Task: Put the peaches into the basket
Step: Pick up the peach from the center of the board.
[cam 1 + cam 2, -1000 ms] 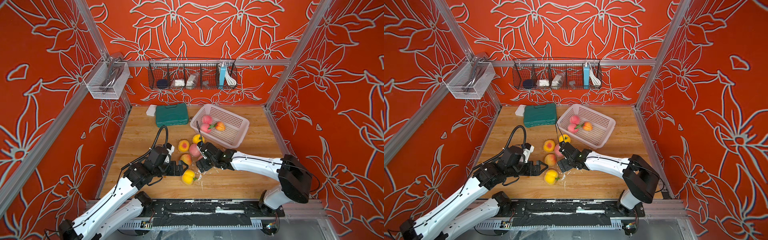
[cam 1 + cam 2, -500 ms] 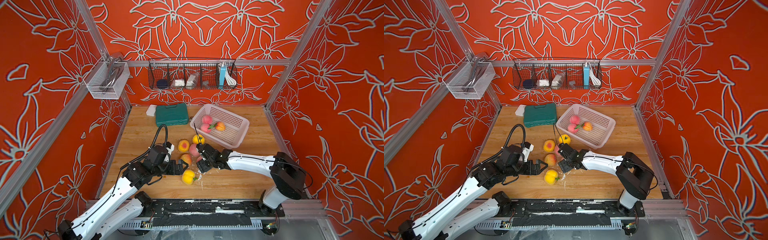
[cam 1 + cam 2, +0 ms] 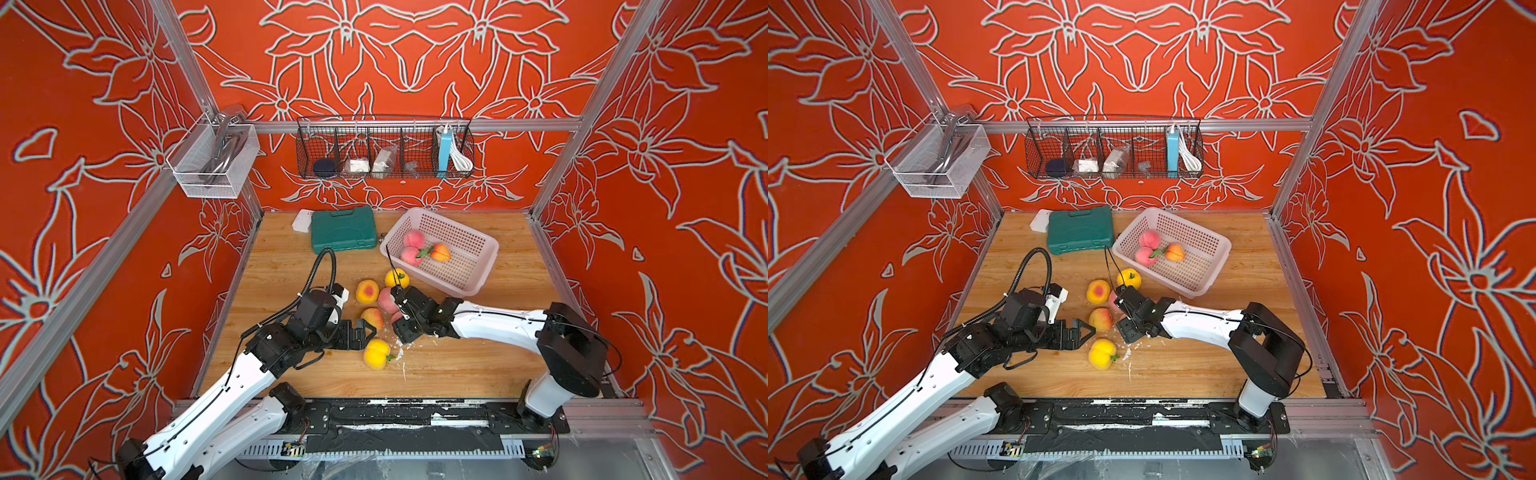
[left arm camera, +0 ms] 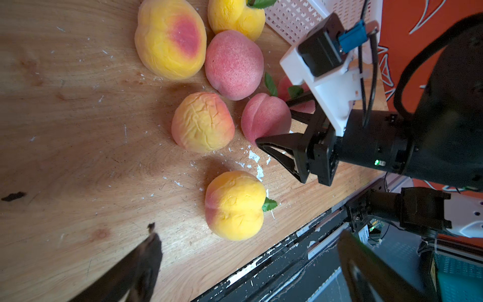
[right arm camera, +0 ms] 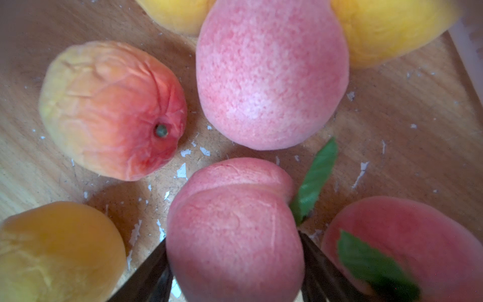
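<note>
— My right pincer is closed on a creased pink peach. One finger lies against each side of it, and the fruit sits on the tabletop.

— What lies around it?

— A second pink peach, with a green leaf, is just beside it. A larger pink peach and a wrinkled orange-red peach are near, apart from each other. Past those sit a yellow peach with a red blush and a plain yellow peach with a leaf, which is just beside the basket.

— And your other arm?

— My left pincer stands wide open and holds nothing. It is low over the tabletop, between the wrinkled orange-red peach and a yellow-orange peach nearer the front edge.

— The basket itself?

— Pale pink and perforated, set askew toward the back right of the tabletop. Three fruits lie in it: two pink peaches touching each other, and an orange peach beside them, with a green leaf between.

— Anything further out?

— A green case lies next to the basket at the back, with a small white box beside it. A black wire rack hangs on the back wall, and a white mesh bin hangs on the left wall.
</note>
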